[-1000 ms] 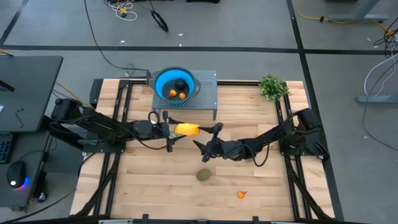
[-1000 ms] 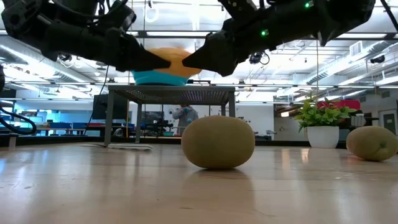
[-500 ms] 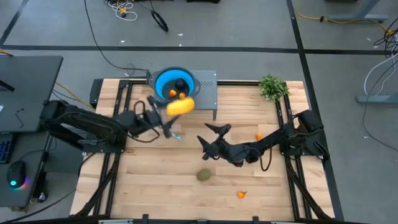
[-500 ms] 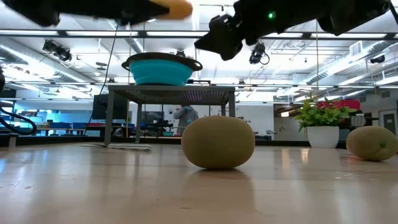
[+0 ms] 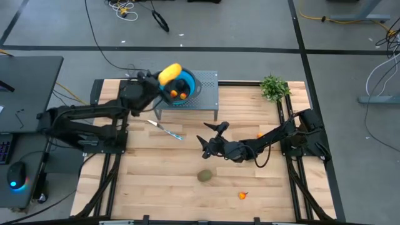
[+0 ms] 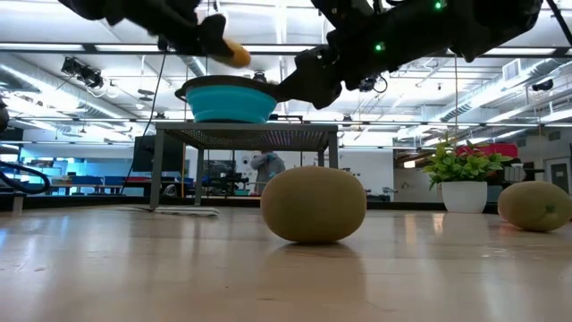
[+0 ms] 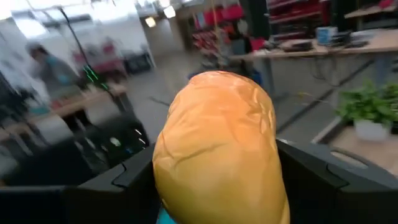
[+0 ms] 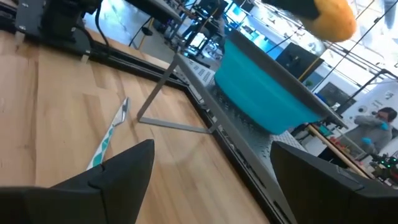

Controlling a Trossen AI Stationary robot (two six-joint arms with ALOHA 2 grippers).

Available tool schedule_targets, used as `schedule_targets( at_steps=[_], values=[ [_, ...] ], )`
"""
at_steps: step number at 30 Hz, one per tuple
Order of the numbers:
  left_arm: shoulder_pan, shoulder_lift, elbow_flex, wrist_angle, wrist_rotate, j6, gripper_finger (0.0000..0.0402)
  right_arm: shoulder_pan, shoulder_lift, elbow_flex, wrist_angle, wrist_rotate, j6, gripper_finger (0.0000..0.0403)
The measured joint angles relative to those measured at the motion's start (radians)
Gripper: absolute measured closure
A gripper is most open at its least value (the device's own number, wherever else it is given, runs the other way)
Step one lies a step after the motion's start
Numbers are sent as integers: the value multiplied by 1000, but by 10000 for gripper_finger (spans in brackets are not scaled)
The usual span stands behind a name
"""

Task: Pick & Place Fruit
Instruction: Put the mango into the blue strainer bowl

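Observation:
My left gripper (image 5: 161, 79) is shut on the yellow oblong fruit (image 5: 171, 72), high over the left rim of the blue bowl (image 5: 185, 80). The bowl stands on a grey perforated stand (image 5: 206, 94) at the table's far side and holds a dark ball (image 5: 181, 83) and orange pieces (image 5: 179, 95). My right gripper (image 5: 209, 139) hangs open over the table's middle, holding nothing. An olive-brown oval fruit (image 5: 204, 177) rests on the wood nearer the front. Small orange pieces (image 5: 242, 195) (image 5: 260, 135) lie to the right. My left gripper pinches the yellow fruit's two long sides (image 7: 180, 180) between its two fingers (image 7: 124, 186), one on each side. The fingers run level, coming from the table's left. The fruit is lifted clear, its free end (image 6: 236, 55) sticking out above the bowl's rim.
A blue-handled knife (image 5: 166, 130) lies on the wood in front of the stand. A green plant (image 5: 273, 87) stands at the far right corner. In the low view a second oval fruit (image 6: 534, 204) sits at the right. Bare wood lies at the front left.
My left gripper has risen with the yellow fruit and swung toward the table's far edge, from in front of the stand to above the bowl's left rim. It has tipped to level, and the fruit has stayed in its hold.

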Motion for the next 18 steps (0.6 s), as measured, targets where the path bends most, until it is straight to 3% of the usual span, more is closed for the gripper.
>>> schedule_targets(
  at_steps=[4,13,18],
  values=[
    [64,2,0,-81,125,-90,136,0,0,0,-4,0,3,71],
    [89,2,0,-152,138,-134,131,0,0,0,-8,0,11,71],
    [89,2,0,-157,163,-131,93,0,0,0,-8,-1,11,71]
  ],
)
